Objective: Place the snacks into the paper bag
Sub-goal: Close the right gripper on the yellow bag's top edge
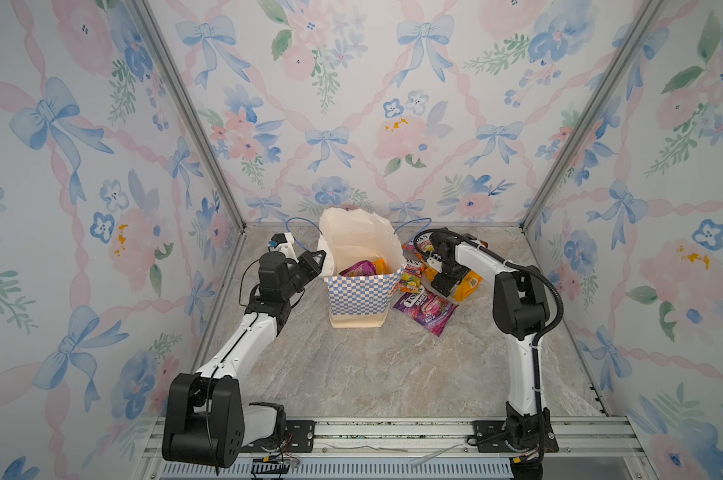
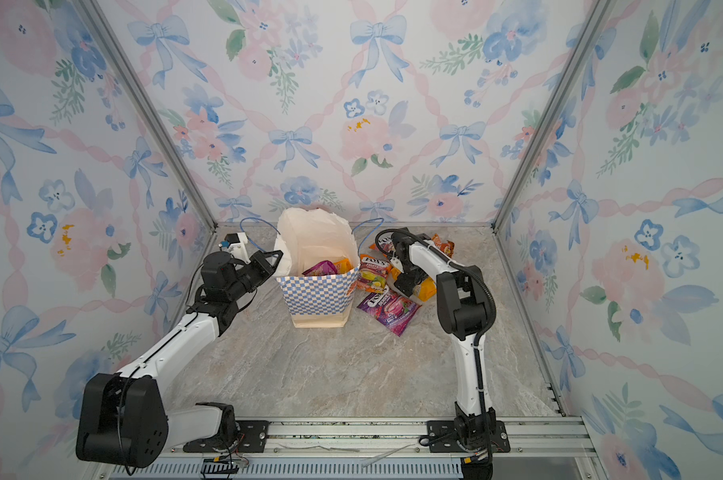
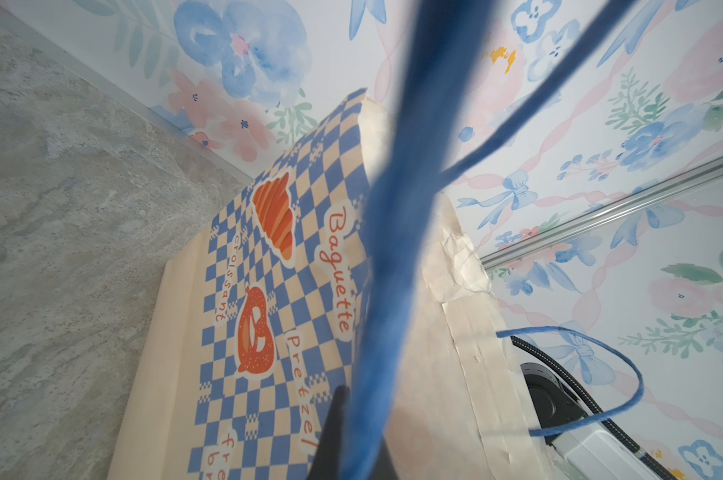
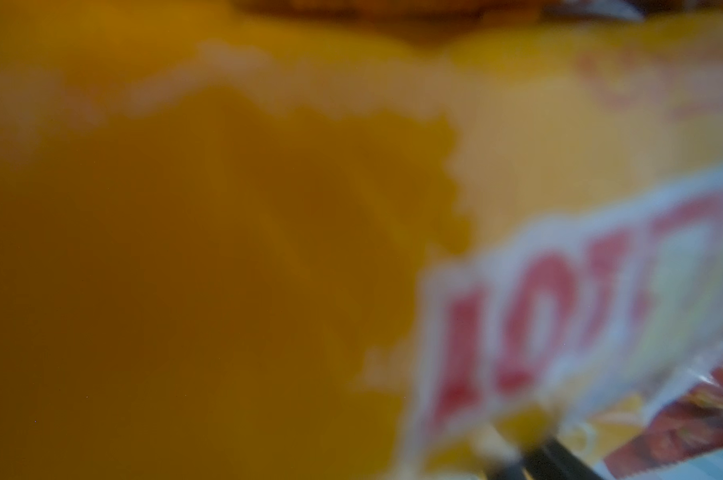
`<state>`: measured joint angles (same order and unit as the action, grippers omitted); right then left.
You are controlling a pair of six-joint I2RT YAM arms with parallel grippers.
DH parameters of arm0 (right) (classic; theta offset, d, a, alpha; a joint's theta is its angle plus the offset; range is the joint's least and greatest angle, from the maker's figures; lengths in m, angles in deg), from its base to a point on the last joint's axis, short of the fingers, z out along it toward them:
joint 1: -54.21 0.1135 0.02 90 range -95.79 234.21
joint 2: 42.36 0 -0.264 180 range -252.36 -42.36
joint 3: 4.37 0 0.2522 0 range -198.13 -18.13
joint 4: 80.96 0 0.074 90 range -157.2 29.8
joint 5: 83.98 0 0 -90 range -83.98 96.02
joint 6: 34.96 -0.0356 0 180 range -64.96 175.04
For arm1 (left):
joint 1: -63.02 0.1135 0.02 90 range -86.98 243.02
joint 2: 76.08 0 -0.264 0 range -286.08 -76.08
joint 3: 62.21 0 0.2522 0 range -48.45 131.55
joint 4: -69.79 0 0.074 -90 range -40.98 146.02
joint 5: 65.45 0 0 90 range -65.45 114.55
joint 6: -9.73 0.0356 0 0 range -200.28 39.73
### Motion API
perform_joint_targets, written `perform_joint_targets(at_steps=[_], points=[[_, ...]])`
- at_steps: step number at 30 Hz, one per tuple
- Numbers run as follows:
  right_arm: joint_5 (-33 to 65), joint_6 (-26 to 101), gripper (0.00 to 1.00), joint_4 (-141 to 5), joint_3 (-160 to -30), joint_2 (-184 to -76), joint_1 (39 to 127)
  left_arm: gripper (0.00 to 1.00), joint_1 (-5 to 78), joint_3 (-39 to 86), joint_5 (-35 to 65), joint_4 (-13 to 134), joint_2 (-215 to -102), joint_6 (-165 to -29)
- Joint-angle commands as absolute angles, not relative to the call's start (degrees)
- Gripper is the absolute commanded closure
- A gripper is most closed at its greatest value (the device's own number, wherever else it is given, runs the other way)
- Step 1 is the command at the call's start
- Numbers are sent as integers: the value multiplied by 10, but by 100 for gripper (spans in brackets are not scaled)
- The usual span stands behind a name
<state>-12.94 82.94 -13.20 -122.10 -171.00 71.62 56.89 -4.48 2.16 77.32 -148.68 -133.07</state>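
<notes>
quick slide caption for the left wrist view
Left wrist view: a blurred blue cord handle crosses in front of the checkered paper bag, which stands on the marbled tabletop.

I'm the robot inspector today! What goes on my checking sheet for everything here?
Surface: grey marble-look tabletop.
Job's things: paper bag upright, open, magenta pack inside; purple pack and orange pack lie beside it.
Clutter: nothing seen.
Grippers: left gripper shut at bag's rim; right gripper open over yellow pack.
Cables: black hose along right arm.
Surroundings: floral wallpaper, metal posts.
</notes>
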Motion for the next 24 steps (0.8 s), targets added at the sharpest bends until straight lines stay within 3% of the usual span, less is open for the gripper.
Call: perform_joint_targets(at_steps=[1,7,11,15,24], points=[[-91,827,0,-65,-1212,-1762,711,100,574,-56,21,774,-1478,-1331],[-79,816,6,-34,-1234,-1760,710,100,574,-56,20,775,-1480,-1331],[-70,808,16,-21,-1239,-1763,706,100,575,-57,21,775,-1475,-1331],[-50,799,39,-6,-1250,-1767,699,100,577,-59,27,775,-1465,-1330],[12,773,70,23,-1265,-1756,687,100,578,-59,21,775,-1465,-1331]])
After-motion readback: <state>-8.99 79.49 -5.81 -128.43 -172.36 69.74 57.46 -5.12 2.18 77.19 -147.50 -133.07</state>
